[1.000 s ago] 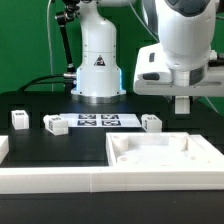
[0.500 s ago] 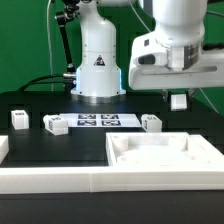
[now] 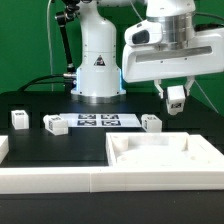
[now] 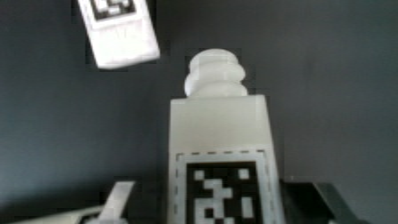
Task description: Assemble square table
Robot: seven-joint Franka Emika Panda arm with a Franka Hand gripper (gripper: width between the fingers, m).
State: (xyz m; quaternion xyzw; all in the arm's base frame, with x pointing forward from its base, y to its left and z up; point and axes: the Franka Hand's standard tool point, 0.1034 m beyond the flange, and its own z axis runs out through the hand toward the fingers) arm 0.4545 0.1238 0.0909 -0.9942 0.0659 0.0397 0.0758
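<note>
My gripper [image 3: 176,94] is shut on a white table leg [image 3: 177,101] and holds it in the air above the table at the exterior view's right. In the wrist view the held leg [image 4: 221,140] sits between the two fingers [image 4: 118,200], its tag facing the camera and its threaded tip pointing away. The square tabletop [image 3: 196,158] lies near the front right, rim up. Three more legs stand on the black table: one [image 3: 19,119] at the far left, one [image 3: 55,124] beside it, one [image 3: 151,122] behind the tabletop. The wrist view shows a lying leg [image 4: 121,35] beyond the held one.
The marker board [image 3: 98,121] lies flat in front of the robot base [image 3: 98,70]. A long white low border wall [image 3: 50,180] runs along the table's front edge. Cables hang behind the base on the left.
The arm has swung toward the exterior view's left with the leg in its grip, and the wrist has turned so the leg now hangs tilted and a little higher.
</note>
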